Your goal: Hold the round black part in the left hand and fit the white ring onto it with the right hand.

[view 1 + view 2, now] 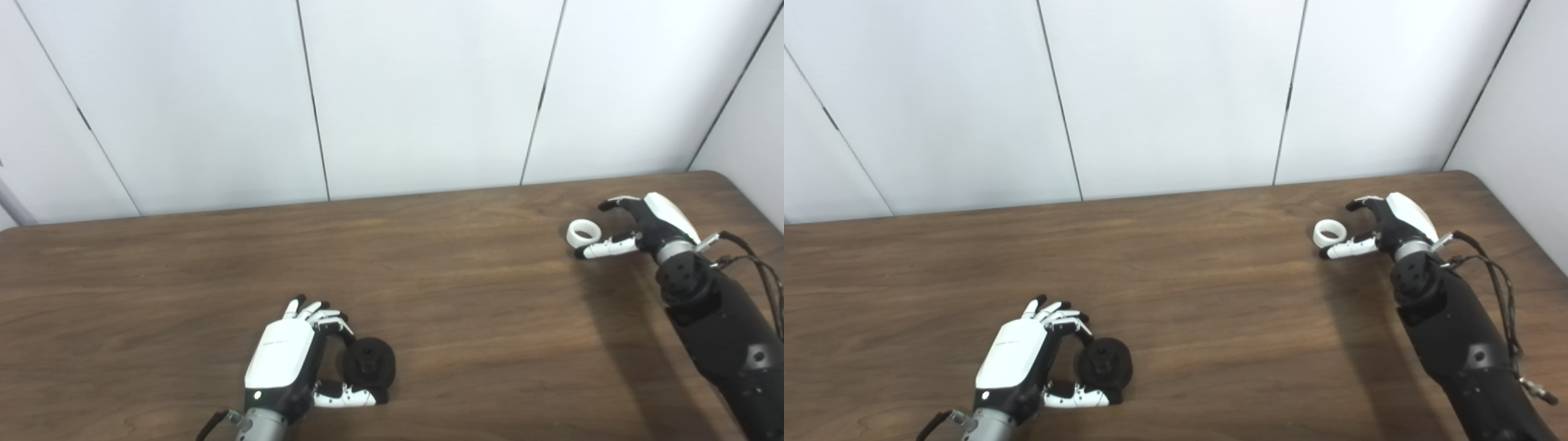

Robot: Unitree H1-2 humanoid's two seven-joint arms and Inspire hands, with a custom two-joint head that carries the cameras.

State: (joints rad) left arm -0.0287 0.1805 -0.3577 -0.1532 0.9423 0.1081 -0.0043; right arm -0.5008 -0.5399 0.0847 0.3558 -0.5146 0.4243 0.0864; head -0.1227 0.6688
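**Both hands at their parts, neither lifted**

At the near left of the table [429,263], my left hand [288,361] curls around the black part [369,364], fingers above it and thumb below, both seemingly touching its rim. The part looks to be resting on the wood, so I judge this a loose grip forming, not a firm hold.

Far right, my right hand [637,229] is open, fingers curved, with the ring [583,233] lying on the table just beside my thumb [606,247]. It holds nothing.

To do this well, I should close the left hand squarely across the part's rim, leaving its face clear. With the right, I should pinch the ring by its outer wall, keeping its hole unblocked, before lifting. A light ring may skid away if nudged.
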